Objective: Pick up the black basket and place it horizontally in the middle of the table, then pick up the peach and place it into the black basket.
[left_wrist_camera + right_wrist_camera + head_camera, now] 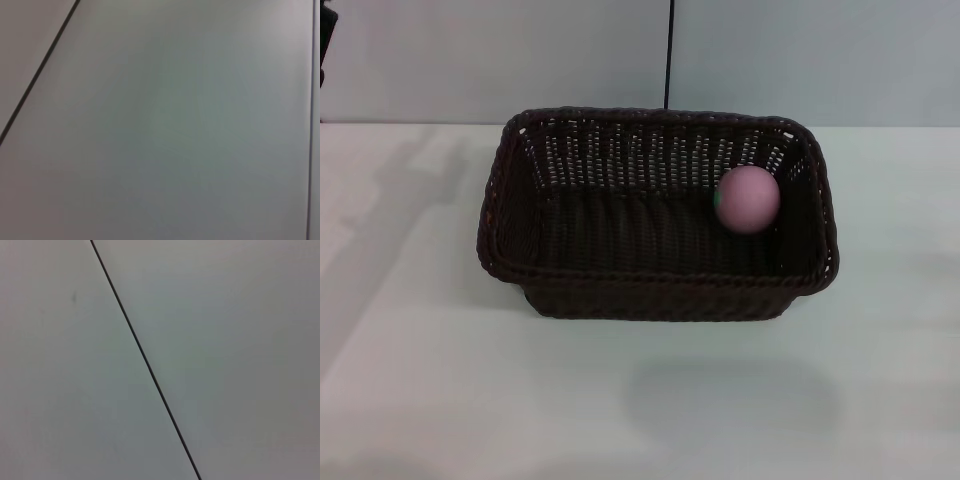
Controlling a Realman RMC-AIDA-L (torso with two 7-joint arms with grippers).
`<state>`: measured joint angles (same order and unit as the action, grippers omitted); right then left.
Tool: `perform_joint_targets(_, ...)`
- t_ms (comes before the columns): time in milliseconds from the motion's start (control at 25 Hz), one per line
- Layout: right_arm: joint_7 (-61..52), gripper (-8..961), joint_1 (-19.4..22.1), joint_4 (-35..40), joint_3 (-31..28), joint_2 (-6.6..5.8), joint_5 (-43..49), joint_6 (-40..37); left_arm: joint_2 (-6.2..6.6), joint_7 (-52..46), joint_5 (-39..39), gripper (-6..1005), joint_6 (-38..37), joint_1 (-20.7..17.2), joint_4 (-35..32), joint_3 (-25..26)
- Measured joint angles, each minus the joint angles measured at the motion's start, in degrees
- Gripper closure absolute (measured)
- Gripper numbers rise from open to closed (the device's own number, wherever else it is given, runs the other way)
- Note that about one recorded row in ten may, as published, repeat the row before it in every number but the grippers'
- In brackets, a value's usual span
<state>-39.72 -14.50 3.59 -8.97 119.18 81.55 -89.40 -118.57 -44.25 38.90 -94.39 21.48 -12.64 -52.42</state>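
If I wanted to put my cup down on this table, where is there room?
The table is bare in front of the black basket and to both its sides. Behind it only a thin strip remains before the wall. Inside, the peach sits at the right; the rest is free.

No readable txt, labels, brands or nos. anywhere.

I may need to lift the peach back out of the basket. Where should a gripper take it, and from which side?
Best from straight above, I think. The peach is a small round ball lying inside the black basket near its right end, close to the far wall, so the tall woven sides block a sideways approach. Close the fingers across its widest middle. Neither gripper is in view.
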Motion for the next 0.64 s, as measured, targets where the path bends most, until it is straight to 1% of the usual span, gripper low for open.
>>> perform_joint_targets(320,0.0,232,0.0,-0.13,0.0,0.0,0.0,0.12,0.03,-0.68,-0.41,610,-0.81,-0.66,0.73,0.2)
perform_joint_targets(480,0.0,232,0.0,-0.67,-1.04,0.0,0.0,0.12,0.16,-0.68,-2.24,778,-2.45,-2.3,0.78,0.3)
perform_joint_targets(640,0.0,232,-0.02,-0.86,-1.58,0.0,0.0,0.11,0.33,-0.7,-3.42,778,-4.22,-3.64,0.71,0.31)
